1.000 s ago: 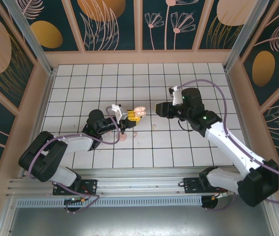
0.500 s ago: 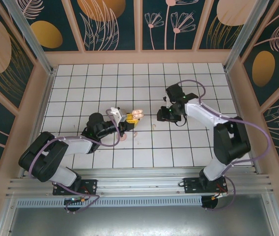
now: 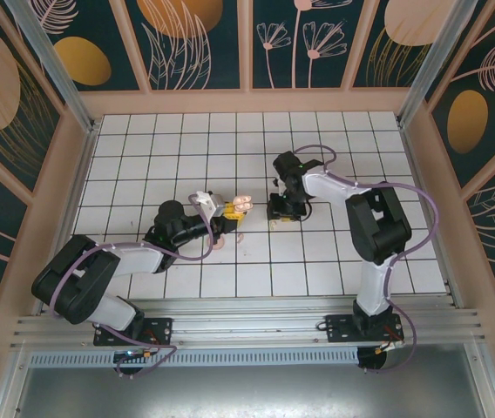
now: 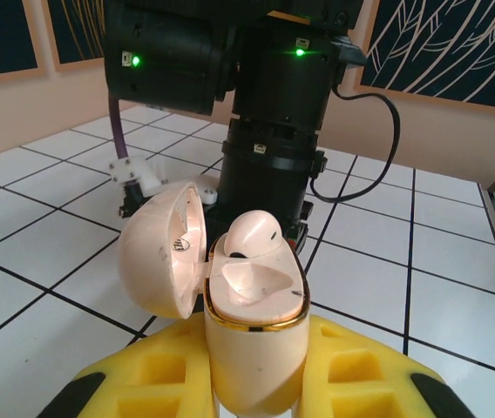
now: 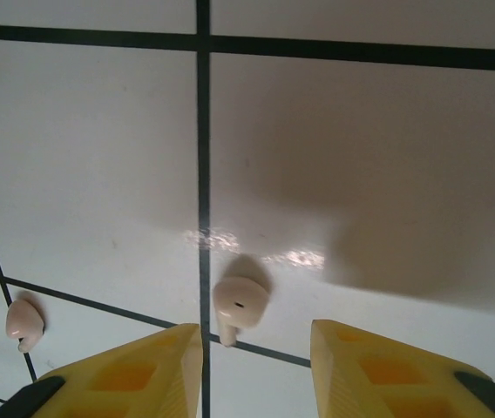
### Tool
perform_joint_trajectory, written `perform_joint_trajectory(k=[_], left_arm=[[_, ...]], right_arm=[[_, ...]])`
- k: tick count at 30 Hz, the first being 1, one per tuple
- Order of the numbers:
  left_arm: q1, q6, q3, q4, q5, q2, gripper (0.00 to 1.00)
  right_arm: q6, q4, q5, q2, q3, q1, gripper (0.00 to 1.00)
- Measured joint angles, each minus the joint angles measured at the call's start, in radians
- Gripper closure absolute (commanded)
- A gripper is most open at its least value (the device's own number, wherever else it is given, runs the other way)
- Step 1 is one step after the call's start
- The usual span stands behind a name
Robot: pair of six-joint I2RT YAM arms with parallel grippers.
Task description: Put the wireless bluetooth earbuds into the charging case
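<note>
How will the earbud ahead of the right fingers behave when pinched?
Probably light: the earbud is tiny beside the right gripper. Its smooth rounded shell may slip or roll when squeezed. It looks rigid, unlikely to deform.

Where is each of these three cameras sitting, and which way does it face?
Top external: above and behind the robot, looking down on the table; left arm and right arm show.
Left wrist: low, facing across the table; the left gripper clamps the open charging case, right arm beyond.
Right wrist: facing down at an earbud just ahead of the open right gripper.
Shared: top and left wrist views both show the case.
</note>
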Motion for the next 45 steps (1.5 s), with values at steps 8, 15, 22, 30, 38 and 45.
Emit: perform_joint_trajectory(k=[8,15,22,30,38,45], left_arm=[[0.000,0.000,0.000,0.000,0.000,0.000,0.86],[0.000,0.000,0.000,0.000,0.000,0.000,0.86],[0.000,0.000,0.000,0.000,0.001,0.000,0.86],[0.000,0.000,0.000,0.001,0.004,0.000,0.86],[0.000,-0.001,0.000,0.001,0.004,0.000,0.86],[0.000,-0.001,0.002,0.001,0.005,0.001,0.86]], right_arm=[[0.000,-0.007,-0.004,0.040,0.020,0.010,0.64],[0.000,-0.007,-0.008,0.057,0.032,0.010,0.67],[0.000,-0.007,-0.009,0.061,0.037,0.024,0.69],[0.002,-0.007,-0.015,0.074,0.037,0.041,0.68],[0.008,-0.011,-0.008,0.080,0.042,0.043,0.67],[0.027,-0.012,0.003,0.081,0.043,0.044,0.74]])
